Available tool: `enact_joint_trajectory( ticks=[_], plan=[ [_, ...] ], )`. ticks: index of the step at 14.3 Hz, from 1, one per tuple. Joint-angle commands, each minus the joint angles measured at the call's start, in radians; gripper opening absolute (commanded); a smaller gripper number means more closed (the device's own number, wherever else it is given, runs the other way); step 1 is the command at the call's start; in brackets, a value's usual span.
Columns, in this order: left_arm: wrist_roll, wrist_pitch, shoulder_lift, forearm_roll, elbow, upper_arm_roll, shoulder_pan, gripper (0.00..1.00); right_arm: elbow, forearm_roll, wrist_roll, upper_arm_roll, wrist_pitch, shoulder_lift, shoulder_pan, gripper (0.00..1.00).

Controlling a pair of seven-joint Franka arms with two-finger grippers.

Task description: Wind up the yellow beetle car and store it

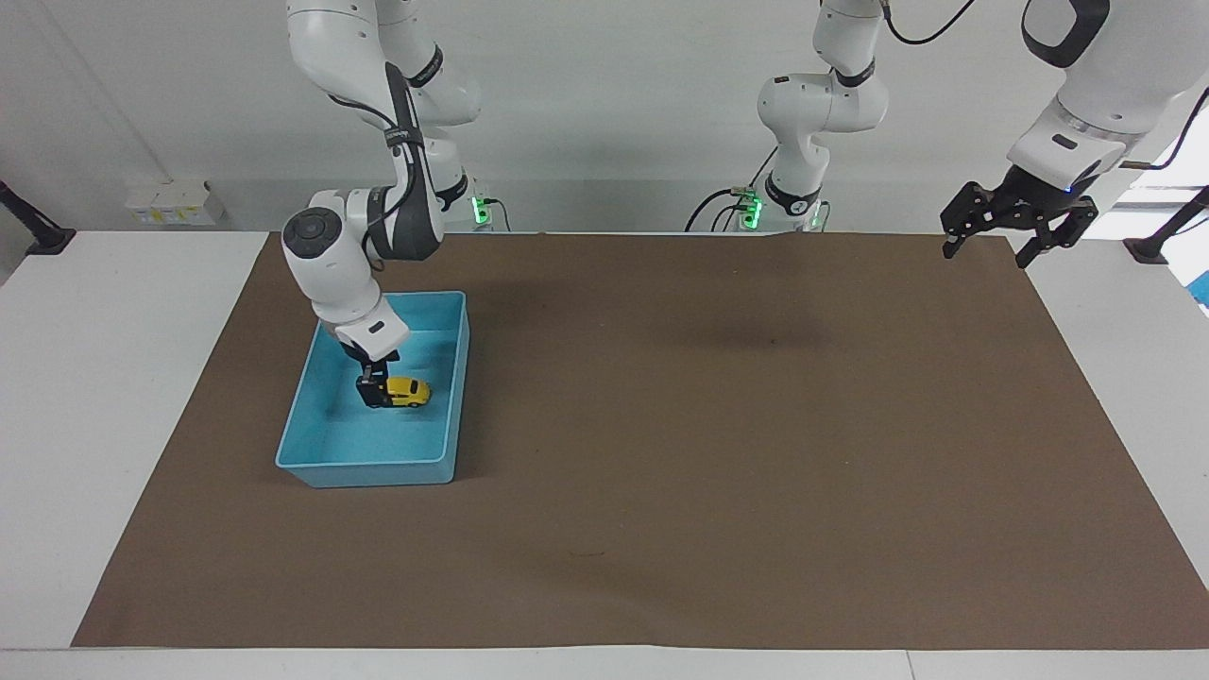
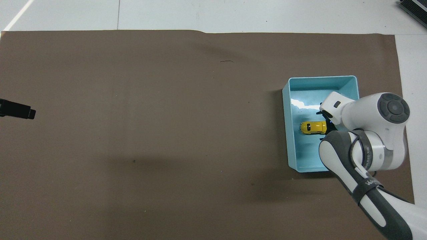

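The yellow beetle car (image 1: 409,391) lies level on the floor of the blue tray (image 1: 444,463), about midway along it; in the overhead view the car (image 2: 313,127) is partly covered by the arm. My right gripper (image 1: 374,393) is down in the tray at the car's end that faces the right arm's end of the table. Its fingers stand open, one on each side of that end. My left gripper (image 1: 987,253) waits open and empty, raised over the mat's edge at the left arm's end; only its tip (image 2: 18,111) shows in the overhead view.
The tray (image 2: 287,133) stands on a brown mat (image 1: 718,453) toward the right arm's end of the table. The mat covers most of the white table (image 1: 113,378). Nothing else lies in the tray.
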Motion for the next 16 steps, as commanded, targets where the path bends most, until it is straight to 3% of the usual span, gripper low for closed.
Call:
enact_joint_trajectory(
  ticks=[1, 6, 9, 16],
  plan=[
    [-0.006, -0.017, -0.011, 0.008, 0.0, -0.008, 0.012, 1.0, 0.086, 0.006, 0.044, 0.006, -0.115, -0.01, 0.015, 1.0],
    [-0.006, -0.018, -0.011, 0.008, 0.0, -0.011, 0.01, 1.0, 0.268, 0.009, 0.136, 0.01, -0.312, -0.016, 0.014, 1.0],
    [-0.009, -0.011, -0.011, 0.008, 0.0, -0.008, 0.01, 1.0, 0.328, 0.03, 0.254, 0.011, -0.381, -0.032, 0.014, 1.0],
    [-0.01, -0.084, 0.013, 0.004, 0.047, -0.008, 0.015, 1.0, 0.359, 0.073, 0.827, 0.016, -0.515, -0.15, 0.017, 1.0]
  ],
)
